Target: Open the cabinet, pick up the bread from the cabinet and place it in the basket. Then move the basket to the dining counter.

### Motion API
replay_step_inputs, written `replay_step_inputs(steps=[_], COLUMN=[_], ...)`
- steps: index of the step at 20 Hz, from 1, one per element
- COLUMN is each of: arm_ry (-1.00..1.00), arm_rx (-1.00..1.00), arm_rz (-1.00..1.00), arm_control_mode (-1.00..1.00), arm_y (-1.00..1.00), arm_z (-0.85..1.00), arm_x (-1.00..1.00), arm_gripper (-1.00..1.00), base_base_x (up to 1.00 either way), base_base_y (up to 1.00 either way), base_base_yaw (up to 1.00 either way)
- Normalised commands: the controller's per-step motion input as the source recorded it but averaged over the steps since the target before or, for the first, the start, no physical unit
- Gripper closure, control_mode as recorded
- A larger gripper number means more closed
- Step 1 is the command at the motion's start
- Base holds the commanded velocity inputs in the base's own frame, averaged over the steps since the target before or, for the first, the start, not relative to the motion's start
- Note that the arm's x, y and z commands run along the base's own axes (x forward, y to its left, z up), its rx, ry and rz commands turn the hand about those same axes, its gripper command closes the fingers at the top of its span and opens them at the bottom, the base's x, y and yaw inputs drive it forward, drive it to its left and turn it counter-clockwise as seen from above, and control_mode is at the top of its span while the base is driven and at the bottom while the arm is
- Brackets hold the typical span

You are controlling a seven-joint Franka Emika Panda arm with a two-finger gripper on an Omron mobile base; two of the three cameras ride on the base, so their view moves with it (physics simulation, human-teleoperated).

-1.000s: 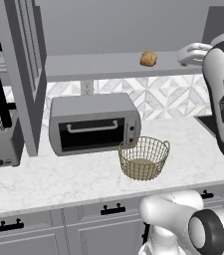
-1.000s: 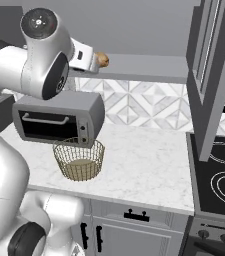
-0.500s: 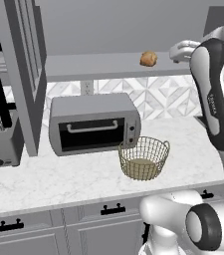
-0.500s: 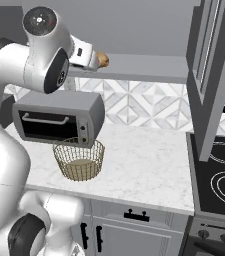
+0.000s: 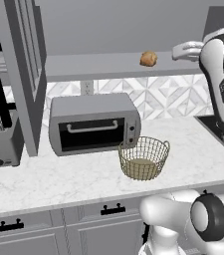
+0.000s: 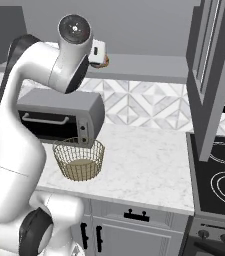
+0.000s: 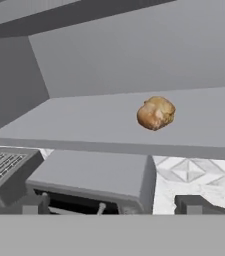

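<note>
The tall grey cabinet stands open, its door (image 5: 24, 74) swung out at the left and its plain shelf (image 7: 84, 125) bare apart from the bread. The bread (image 5: 148, 58) (image 7: 156, 113), a small golden-brown roll, lies on that shelf. My gripper (image 5: 178, 51) (image 7: 111, 207) hangs at shelf height just right of the bread, apart from it, open and holding nothing. In the right base view the hand half covers the bread (image 6: 106, 61). The wire basket (image 5: 143, 158) (image 6: 79, 159) stands below on the marble counter, in front of the toaster oven. The dining counter is out of view.
A grey toaster oven (image 5: 93, 123) (image 6: 59, 115) sits under the shelf, with a toaster (image 5: 1, 139) to its left. The other open cabinet door (image 6: 211, 75) hangs over the counter's right end beside a black stove (image 6: 224, 175). Low grey cabinets (image 5: 108, 224) line the counter front.
The arm has swung and brought the hand closer to the bread along the shelf. The bread and the basket have not moved.
</note>
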Motion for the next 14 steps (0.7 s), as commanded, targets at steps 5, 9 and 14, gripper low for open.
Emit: replay_step_inputs(steps=[5,9,14], arm_ry=[-0.03,0.0,0.0], arm_rx=[0.0,0.0,0.0], arm_rz=[0.15,0.06,0.06], arm_control_mode=[-1.0,-1.0,-1.0], arm_y=[0.0,0.0,-0.16], arm_z=[-0.14,-0.11,0.0], arm_x=[0.39,0.51,0.53], arm_gripper=[-1.0,-1.0,-1.0], base_base_x=[0.0,0.0,0.0], base_base_y=[0.0,0.0,0.0], base_base_yaw=[0.0,0.0,0.0])
